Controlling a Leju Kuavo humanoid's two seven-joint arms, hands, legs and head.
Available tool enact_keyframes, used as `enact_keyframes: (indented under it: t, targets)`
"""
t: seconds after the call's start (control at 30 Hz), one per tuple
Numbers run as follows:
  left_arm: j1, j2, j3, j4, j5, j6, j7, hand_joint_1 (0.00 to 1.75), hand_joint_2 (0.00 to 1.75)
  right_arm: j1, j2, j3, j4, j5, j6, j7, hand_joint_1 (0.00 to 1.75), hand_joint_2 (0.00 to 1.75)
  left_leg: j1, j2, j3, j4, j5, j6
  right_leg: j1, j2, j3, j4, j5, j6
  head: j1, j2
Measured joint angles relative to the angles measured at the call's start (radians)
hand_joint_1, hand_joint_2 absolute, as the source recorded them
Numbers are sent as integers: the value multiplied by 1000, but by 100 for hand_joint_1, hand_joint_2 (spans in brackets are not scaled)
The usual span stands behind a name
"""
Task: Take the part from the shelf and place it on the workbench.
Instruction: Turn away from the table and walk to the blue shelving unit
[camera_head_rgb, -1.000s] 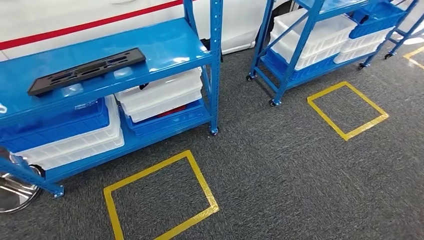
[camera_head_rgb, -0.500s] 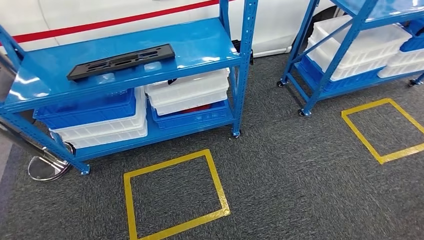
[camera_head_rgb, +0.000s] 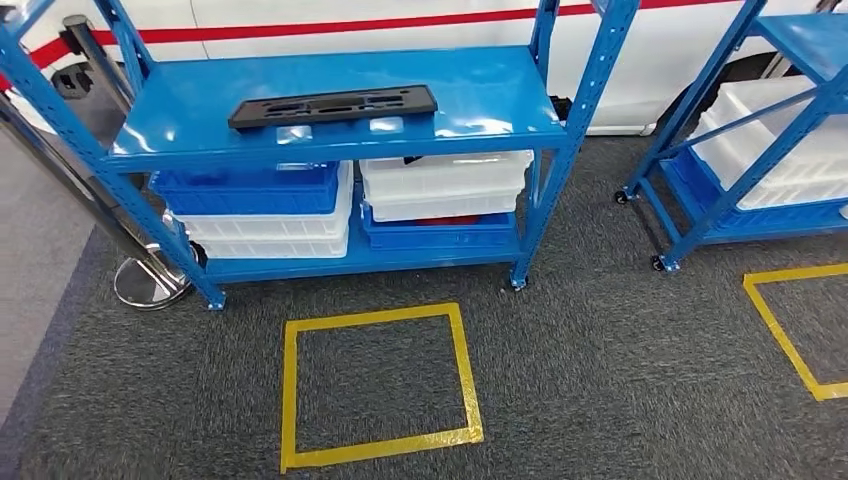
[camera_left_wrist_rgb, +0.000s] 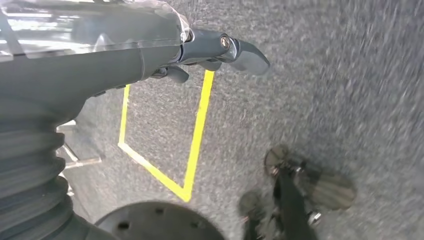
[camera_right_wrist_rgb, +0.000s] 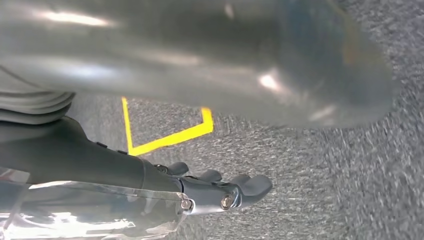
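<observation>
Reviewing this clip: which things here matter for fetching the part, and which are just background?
Job:
black part lying flat on the shelf top
blue shelf holding it
left hand and right hand, both holding nothing

Background:
white bins and blue bins below
yellow floor square
second shelf

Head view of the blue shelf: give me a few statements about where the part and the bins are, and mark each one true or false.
1. The black part lies flat on the upper board of the blue shelf. True.
2. A robot hand is gripping the part. False: nothing touches it; the left hand and right hand hang over the carpet, holding nothing.
3. White and blue bins are stacked on the shelf's lower level. True.
4. The part sits inside the yellow tape square on the floor. False: the square has only carpet inside.
5. A second blue shelf stands to the right. True.
</observation>
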Motion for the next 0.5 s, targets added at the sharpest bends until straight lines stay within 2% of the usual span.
enact_keyframes:
  t: [0.03, 0.07, 0.1, 0.13, 0.17, 0.2, 0.23, 0.27, 0.3, 0.37, 0.4, 0.43, 0.5]
  targets:
    - [-2, 0, 0, 0, 0, 0, 1, 0, 175, 2, 0, -1, 0, 0, 0, 1, 0, 0, -1, -12, -1, 0, 1, 2, 0, 16, -34, 68, -31, 0, 0, 0]
    - [-3, 0, 0, 0, 0, 0, 1, 0, 175, 3, 0, -2, 0, 0, -1, 2, 0, 0, -2, -26, -2, 1, 1, 3, 0, 23, -64, 123, -49, 0, 0, 0]
    - [-3, 0, 0, 0, 0, 0, 2, 0, 175, 4, 0, -3, 1, 0, -1, 2, 0, 0, -3, -40, -1, 1, 1, 3, 0, 26, -82, 151, -48, 0, 0, 0]
    - [-2, 0, 0, 0, 0, 0, 3, 0, 175, 5, 0, -5, 1, 0, -1, 2, 0, 0, -3, -55, 0, 2, 1, 2, 0, 28, -81, 138, -24, -1, 0, 0]
    - [-1, 0, 0, 0, 0, 0, 4, 0, 175, 5, 0, -6, 1, 0, -1, 2, 0, 0, -3, -69, 2, 4, -1, 0, -1, 33, -63, 88, 16, -3, 0, 0]
    - [-1, 0, 0, 0, -1, -1, 4, 0, 175, 5, 0, -8, 1, 0, -1, 2, 0, 0, -2, -83, 2, 7, -3, -3, -2, 49, -37, 19, 58, -5, 1, 0]
    - [-2, -1, 0, 0, -1, -1, 4, 0, 175, 4, 0, -8, 1, 0, -2, 2, 0, 0, -3, -96, 0, 13, -6, -7, -3, 69, -11, -47, 89, -6, 1, 0]
    - [-4, -1, 0, 0, -1, -1, 4, 0, 175, 4, 0, -9, 1, 0, -3, 2, 0, 0, -3, -107, -4, 18, -8, -13, -4, 85, 5, -91, 106, -7, 0, 0]
    - [-5, -1, 0, 0, -2, -1, 4, 0, 175, 4, 0, -10, 1, 0, -4, 2, 0, 0, -3, -116, -8, 22, -10, -18, -3, 97, 12, -112, 109, -8, 0, 0]
    - [-3, 0, 0, 0, -4, -2, 4, 0, 175, 1, 0, -12, 0, 0, -6, 2, 0, 0, -1, -136, -15, 22, -9, -30, -1, 83, 14, -115, 107, -13, 0, 0]
    - [-1, 0, 0, 0, -5, -2, 4, 0, 175, 0, 0, -13, 0, 0, -8, 2, 0, 0, 0, -134, -17, 24, -11, -35, -2, 73, 16, -118, 108, -18, 0, 0]
    - [1, 1, 0, 0, -5, -2, 4, 0, 175, -1, 0, -14, 0, 0, -10, 2, 0, 0, 0, -117, -24, 38, -21, -41, -3, 63, 19, -121, 109, -24, -1, 0]
    - [0, 1, 0, 0, -6, -3, 4, 0, 175, 0, 0, -16, 0, 0, -12, 1, 0, 0, 0, -56, -63, 123, -71, -50, -3, 42, 22, -126, 109, -34, -4, 0]
